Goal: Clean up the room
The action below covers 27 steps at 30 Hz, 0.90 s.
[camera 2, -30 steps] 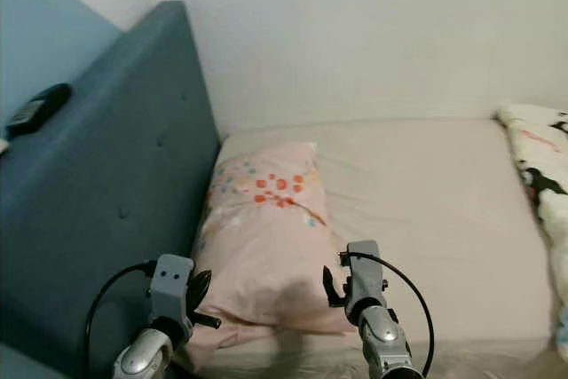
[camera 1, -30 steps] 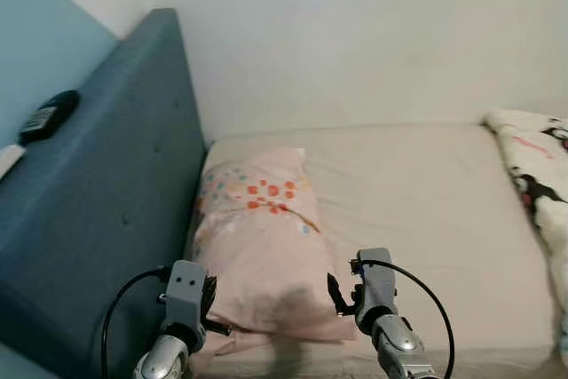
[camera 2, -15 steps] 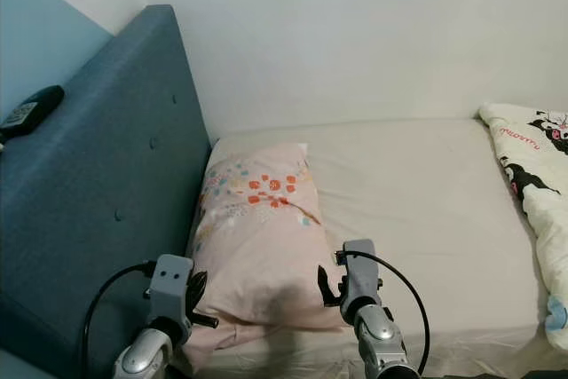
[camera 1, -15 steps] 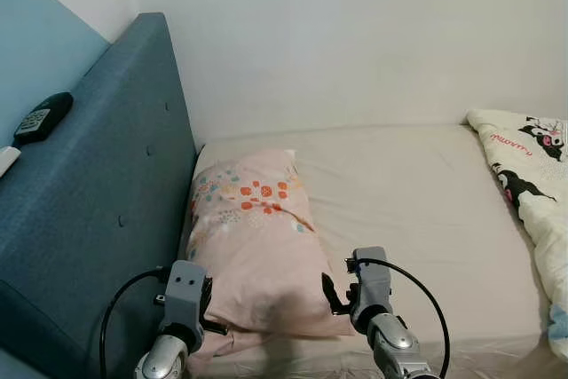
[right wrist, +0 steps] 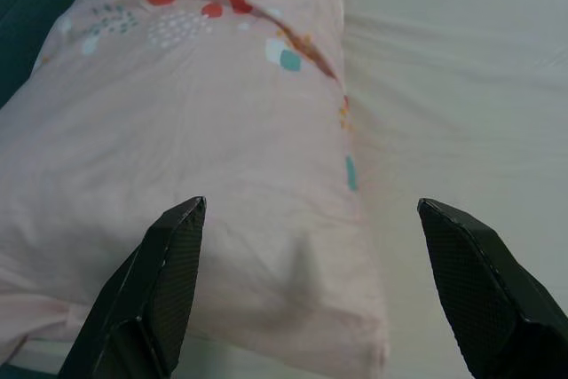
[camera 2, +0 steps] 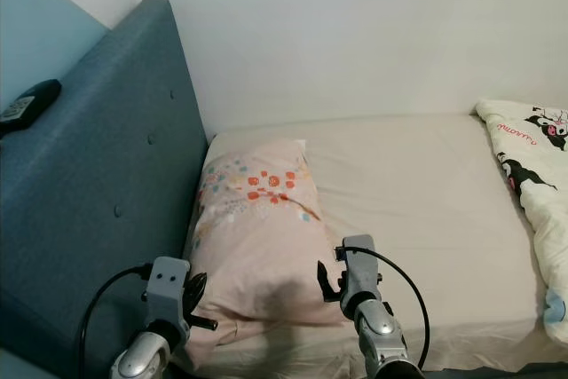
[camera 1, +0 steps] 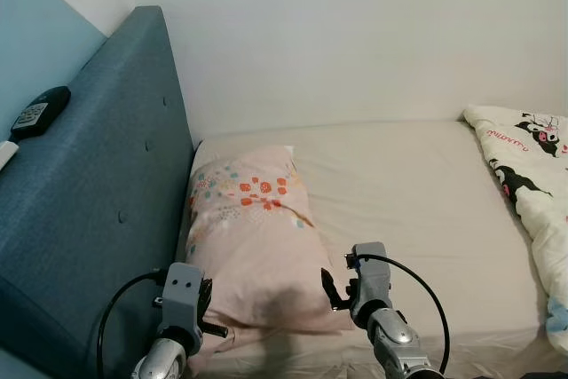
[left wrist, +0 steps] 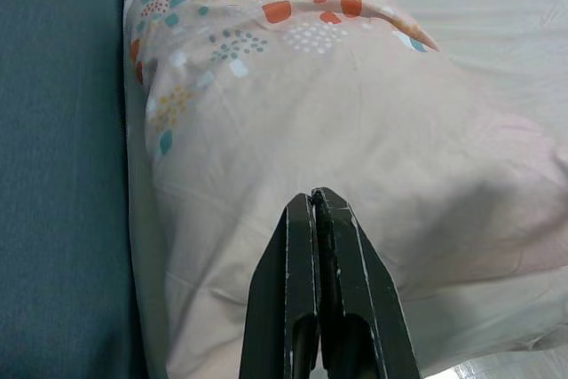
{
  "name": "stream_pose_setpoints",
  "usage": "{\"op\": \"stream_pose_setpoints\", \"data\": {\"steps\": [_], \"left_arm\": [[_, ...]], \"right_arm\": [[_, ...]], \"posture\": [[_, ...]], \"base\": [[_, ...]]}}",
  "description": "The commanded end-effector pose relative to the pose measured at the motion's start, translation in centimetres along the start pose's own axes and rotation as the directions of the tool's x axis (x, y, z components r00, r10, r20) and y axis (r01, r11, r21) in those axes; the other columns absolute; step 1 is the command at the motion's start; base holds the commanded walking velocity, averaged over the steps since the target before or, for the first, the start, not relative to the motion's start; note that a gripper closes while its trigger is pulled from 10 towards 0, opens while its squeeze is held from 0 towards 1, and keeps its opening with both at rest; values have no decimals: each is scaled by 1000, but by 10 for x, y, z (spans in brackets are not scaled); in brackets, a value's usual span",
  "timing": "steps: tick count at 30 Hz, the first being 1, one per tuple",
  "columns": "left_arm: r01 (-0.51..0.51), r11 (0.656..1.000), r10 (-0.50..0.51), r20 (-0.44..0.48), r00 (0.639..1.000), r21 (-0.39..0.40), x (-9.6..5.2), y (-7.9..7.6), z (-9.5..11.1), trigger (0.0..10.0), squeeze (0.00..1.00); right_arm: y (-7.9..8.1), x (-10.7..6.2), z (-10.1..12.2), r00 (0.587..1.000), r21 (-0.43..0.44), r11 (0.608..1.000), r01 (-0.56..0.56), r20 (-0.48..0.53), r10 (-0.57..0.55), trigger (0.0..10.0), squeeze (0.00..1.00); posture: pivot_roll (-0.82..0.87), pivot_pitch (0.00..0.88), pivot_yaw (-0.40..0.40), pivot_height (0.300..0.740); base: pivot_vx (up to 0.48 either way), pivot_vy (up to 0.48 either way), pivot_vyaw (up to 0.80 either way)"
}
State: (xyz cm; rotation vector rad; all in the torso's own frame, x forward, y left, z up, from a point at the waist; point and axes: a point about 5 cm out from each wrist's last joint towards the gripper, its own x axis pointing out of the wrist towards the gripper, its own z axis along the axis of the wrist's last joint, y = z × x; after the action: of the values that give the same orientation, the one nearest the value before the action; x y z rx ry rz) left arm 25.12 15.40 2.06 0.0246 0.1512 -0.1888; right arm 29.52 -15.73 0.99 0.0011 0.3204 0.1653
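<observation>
A pink pillow [camera 1: 248, 237] printed with red and teal dots lies on the beige mattress [camera 1: 417, 210], against the blue headboard. My left gripper [left wrist: 312, 197] is shut with nothing in it, its tips well above the pillow's near end. In the head view it sits at the pillow's near left corner [camera 1: 211, 306]. My right gripper [right wrist: 311, 210] is open wide, its two fingers spread over the pillow's near right edge. From the head camera it shows at that near right corner [camera 1: 330, 288].
The padded blue headboard [camera 1: 98, 201] runs along the left. A black remote [camera 1: 35, 113] and a white object [camera 1: 7, 155] lie on its top. A white blanket with cartoon prints [camera 1: 532, 175] is bunched at the bed's right side. A white wall stands behind.
The camera has turned a little to the right, bringing more of the blanket into view. Both grippers hold about the same place at the pillow's near end.
</observation>
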Motion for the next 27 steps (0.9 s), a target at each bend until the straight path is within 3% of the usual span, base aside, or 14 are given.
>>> {"op": "stream_pose_setpoints", "data": {"steps": [1,13,27], "left_arm": [[-1,1000,1,-18,1000,3,-4,3,-3,10000,0],[25,1000,-25,-6,1000,3,-3,1,0,10000,0],[211,976,-211,-11,977,49,-8,-9,8,10000,0]], "right_arm": [[1,0,-1,1000,0,1000,-7,-5,7,10000,0],[1,0,0,1000,-9,1000,-12,4,12,10000,0],[2,0,1,1000,-7,1000,-25,4,25,10000,0]], "posture": [[-4,80,-6,651],[-2,85,-5,631],[8,108,-2,597]], "base": [[0,0,0],[0,0,0],[0,0,0]]}}
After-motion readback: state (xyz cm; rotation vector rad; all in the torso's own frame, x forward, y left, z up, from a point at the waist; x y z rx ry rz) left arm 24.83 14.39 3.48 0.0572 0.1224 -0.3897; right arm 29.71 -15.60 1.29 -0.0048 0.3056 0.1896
